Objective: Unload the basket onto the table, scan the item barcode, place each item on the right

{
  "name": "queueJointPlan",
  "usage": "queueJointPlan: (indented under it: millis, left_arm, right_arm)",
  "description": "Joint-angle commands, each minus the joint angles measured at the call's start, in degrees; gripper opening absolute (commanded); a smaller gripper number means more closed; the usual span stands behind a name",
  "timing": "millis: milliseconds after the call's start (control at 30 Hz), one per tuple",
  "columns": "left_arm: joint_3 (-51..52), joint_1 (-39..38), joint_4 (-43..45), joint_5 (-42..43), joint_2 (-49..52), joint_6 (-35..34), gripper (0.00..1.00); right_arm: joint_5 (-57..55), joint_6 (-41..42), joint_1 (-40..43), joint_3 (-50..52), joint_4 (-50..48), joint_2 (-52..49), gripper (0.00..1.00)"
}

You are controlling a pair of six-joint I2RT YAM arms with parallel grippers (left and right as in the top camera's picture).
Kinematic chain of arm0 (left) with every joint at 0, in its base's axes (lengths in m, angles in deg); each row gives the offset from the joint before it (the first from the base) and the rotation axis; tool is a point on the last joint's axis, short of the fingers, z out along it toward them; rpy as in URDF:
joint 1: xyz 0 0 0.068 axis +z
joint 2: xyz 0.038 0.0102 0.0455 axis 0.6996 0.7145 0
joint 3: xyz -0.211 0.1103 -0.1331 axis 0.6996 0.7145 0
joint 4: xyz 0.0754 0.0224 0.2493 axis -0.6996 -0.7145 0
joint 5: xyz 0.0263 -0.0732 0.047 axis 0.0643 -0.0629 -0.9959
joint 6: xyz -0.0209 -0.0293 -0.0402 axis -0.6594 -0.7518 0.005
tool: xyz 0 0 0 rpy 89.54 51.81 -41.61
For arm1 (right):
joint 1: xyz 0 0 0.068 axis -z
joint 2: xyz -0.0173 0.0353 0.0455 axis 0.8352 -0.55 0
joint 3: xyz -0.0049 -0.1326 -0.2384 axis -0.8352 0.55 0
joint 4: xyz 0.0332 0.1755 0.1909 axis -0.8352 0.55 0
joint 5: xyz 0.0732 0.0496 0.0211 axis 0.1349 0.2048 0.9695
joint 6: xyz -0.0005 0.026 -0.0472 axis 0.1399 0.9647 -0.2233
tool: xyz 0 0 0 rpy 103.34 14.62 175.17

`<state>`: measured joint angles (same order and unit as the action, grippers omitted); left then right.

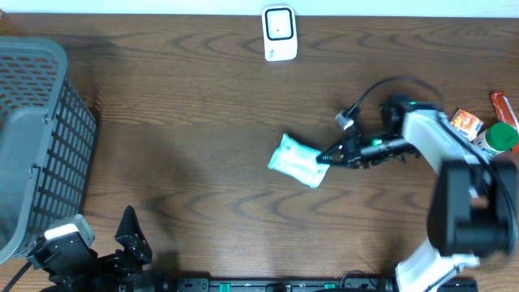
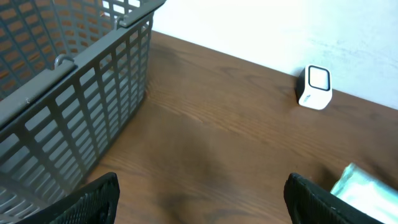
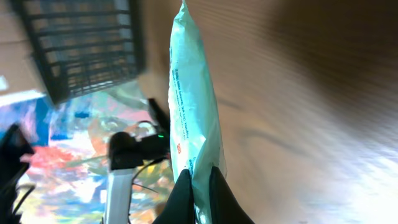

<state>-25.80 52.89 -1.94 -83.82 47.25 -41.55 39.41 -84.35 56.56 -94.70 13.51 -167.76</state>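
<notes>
— So, starting nearest the robot: what is the left gripper (image 2: 202, 186) doing?

— Its jaws stand wide apart with nothing between them. It hangs high over the table (image 1: 203, 122), well short of the scanner (image 1: 280, 32) and far off to the scanner's left.

— And the item?

— The pale green packet (image 1: 296, 161) is about midway between the robot's side of the table and the scanner. It is almost straight in front of the scanner, a touch to its right and well apart from it.

— Has anything got hold of it?

— Yes. The right gripper (image 1: 326, 156) is pinched tight on the packet's right-hand edge. In the wrist view both fingers (image 3: 183, 196) press on the thin seam, and the packet is seen edge-on. It is held clear of the wood.

— Can you see a barcode?

— Only small print down one face, too fine to read.

— What lies further out?

— A grey mesh basket (image 1: 40, 138) stands far to the scanner's left, somewhat nearer the robot. Far to the scanner's right, an orange pack (image 1: 466, 122), a green-capped bottle (image 1: 499, 138) and a red item (image 1: 503, 105) cluster together. The scanner itself, white with a dark-framed window, stands upright at the table's far edge.
</notes>
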Motion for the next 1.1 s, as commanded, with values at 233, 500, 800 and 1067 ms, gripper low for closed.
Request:
queueJointPlan:
  millis: [233, 500, 800, 1067]
  left_arm:
    - [-0.1, -0.2, 0.0, -0.3, -0.3, 1.0, 0.85]
    - [-0.1, -0.2, 0.0, -0.3, -0.3, 1.0, 0.85]
    - [-0.1, -0.2, 0.0, -0.3, -0.3, 1.0, 0.85]
    - [-0.1, -0.2, 0.0, -0.3, -0.3, 1.0, 0.85]
  right_arm:
    - [10.9, -0.2, -0.4, -1.2, 1.6, 15.3, 0.01]
    - [10.8, -0.1, -0.5, -1.2, 0.4, 16.7, 0.01]
    - [-19.3, 25.6, -9.0, -1.6, -37.0, 16.6, 0.01]
    - [-53.3, 24.3, -18.0, -3.8, -57.3, 15.4, 0.01]
